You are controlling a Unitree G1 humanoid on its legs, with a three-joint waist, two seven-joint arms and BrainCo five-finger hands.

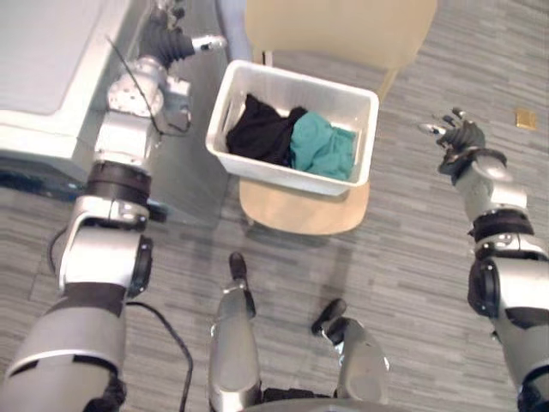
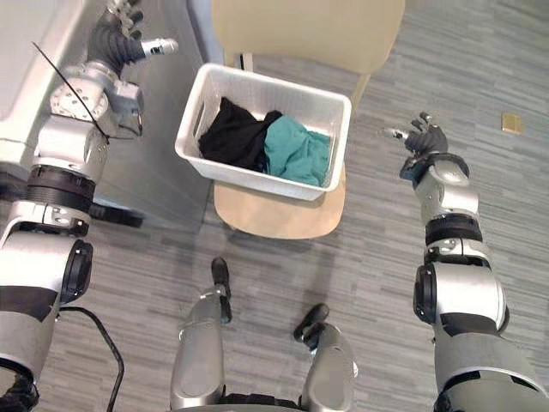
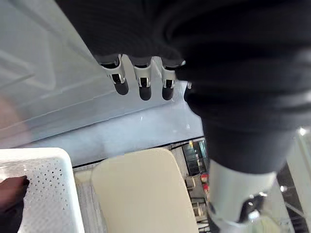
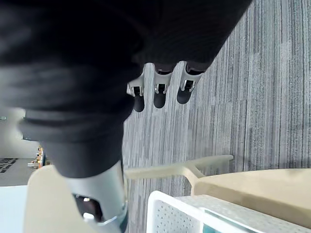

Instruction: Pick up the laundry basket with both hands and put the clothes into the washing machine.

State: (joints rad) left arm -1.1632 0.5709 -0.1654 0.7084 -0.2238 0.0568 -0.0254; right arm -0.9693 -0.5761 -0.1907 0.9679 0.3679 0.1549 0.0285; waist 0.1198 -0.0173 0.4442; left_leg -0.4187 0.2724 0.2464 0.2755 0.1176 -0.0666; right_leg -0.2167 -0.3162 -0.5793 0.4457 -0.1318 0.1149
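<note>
My left hand point(image 2: 120, 34) and right hand point(image 1: 459, 136) hang with fingers relaxed, holding nothing, well apart from the white laundry basket point(image 1: 283, 176) on the wooden chair point(image 1: 300, 215). It looks stiff and light (only soft clothes point(image 1: 322, 146) inside), so I judge its two end rims best for gripping.

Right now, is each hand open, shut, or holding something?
Left hand: open, holding nothing.
Right hand: open, holding nothing.
</note>
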